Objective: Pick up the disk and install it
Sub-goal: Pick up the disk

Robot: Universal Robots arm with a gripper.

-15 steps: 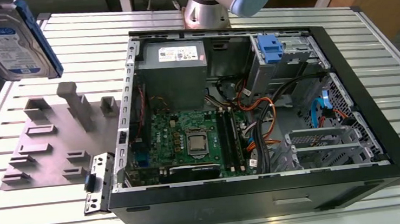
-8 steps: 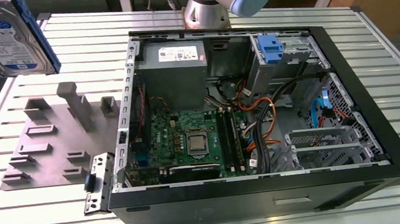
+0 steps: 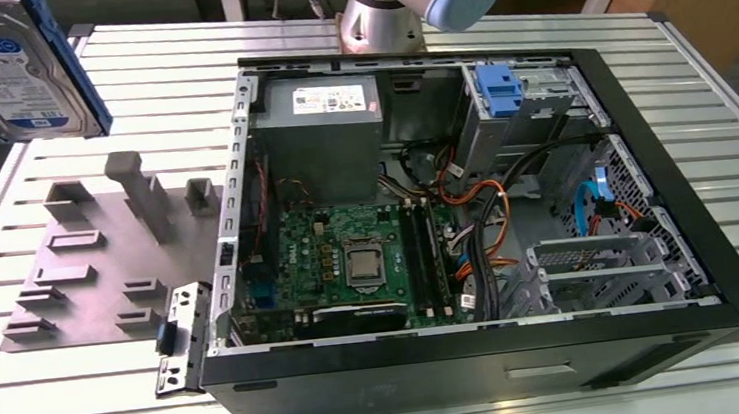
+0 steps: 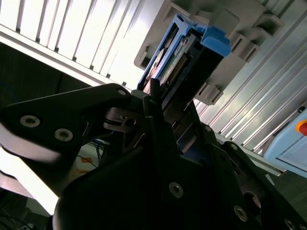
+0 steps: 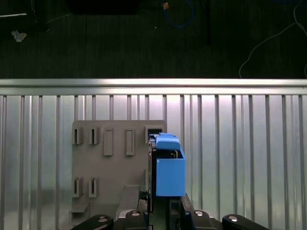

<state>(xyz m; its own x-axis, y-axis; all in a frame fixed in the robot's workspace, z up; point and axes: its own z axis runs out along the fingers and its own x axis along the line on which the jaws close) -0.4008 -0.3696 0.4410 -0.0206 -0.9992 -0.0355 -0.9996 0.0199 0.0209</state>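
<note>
The gripper (image 4: 165,108) is closed on the disk (image 4: 189,57), which projects edge-on beyond its jaws, clear of the grey fixture (image 5: 115,177) below it. For this carry, we advise a firm, centred hold and steady travel, so the disk neither slips nor tilts.

**Operator:** Where's the disk?

**Spotter:** Look at the top corner on the exterior view's left. Your disk (image 3: 7,68) hangs there above the slatted table (image 3: 725,136), tilted, with its white-and-blue label facing you and a blue rail down one edge.

**Operator:** And below it?

**Spotter:** You've got the grey fixture plate (image 3: 95,281), with slots and posts, lying on the table just beside the open computer case (image 3: 491,362). Inside the case you can see the green motherboard (image 3: 347,259), the grey power supply (image 3: 322,126) with a white sticker, and a blue clip (image 3: 500,90) in the bay near the arm (image 3: 380,20).
</note>
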